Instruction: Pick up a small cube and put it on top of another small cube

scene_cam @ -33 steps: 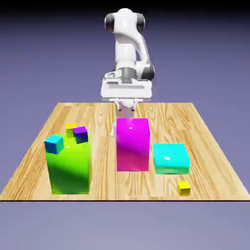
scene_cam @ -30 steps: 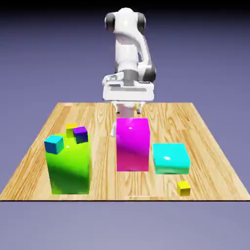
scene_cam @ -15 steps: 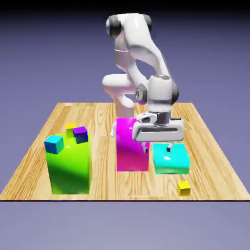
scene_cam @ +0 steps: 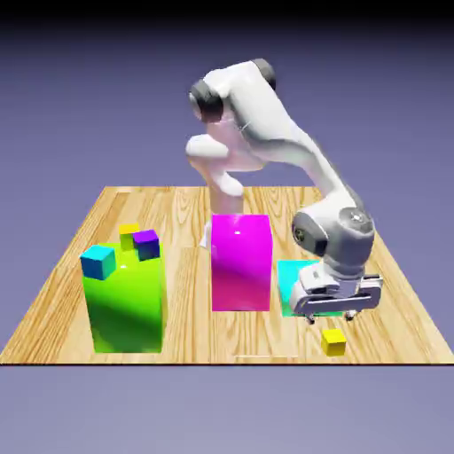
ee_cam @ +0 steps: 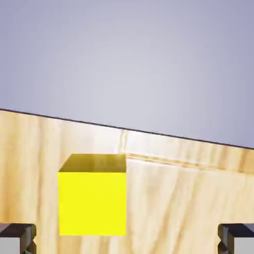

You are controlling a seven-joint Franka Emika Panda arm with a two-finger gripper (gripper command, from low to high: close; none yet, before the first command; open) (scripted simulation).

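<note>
A tiny yellow cube (scene_cam: 333, 340) lies on the wooden table near its front edge, on the exterior view's right. My gripper (scene_cam: 332, 317) hangs open just above and slightly behind it, fingers pointing down, touching nothing. In the hand view the same yellow cube (ee_cam: 93, 198) sits large between the spread fingertips, left of the middle, and my gripper (ee_cam: 127, 240) holds nothing. A second tiny yellow cube (scene_cam: 129, 230) rests on top of the big green block (scene_cam: 126, 306), partly hidden behind a tiny purple cube (scene_cam: 146, 244).
A tiny teal-blue cube (scene_cam: 98, 262) also sits on the green block. The tall magenta block (scene_cam: 240, 262) stands mid-table. The low cyan block (scene_cam: 293, 277) is right behind my hand, partly covered by it. The table's front edge (ee_cam: 124, 130) is close beyond the cube.
The arm swung from behind the magenta block forward and to the exterior view's right, passed over the cyan block and came down to just above the yellow cube. No cube moved.
</note>
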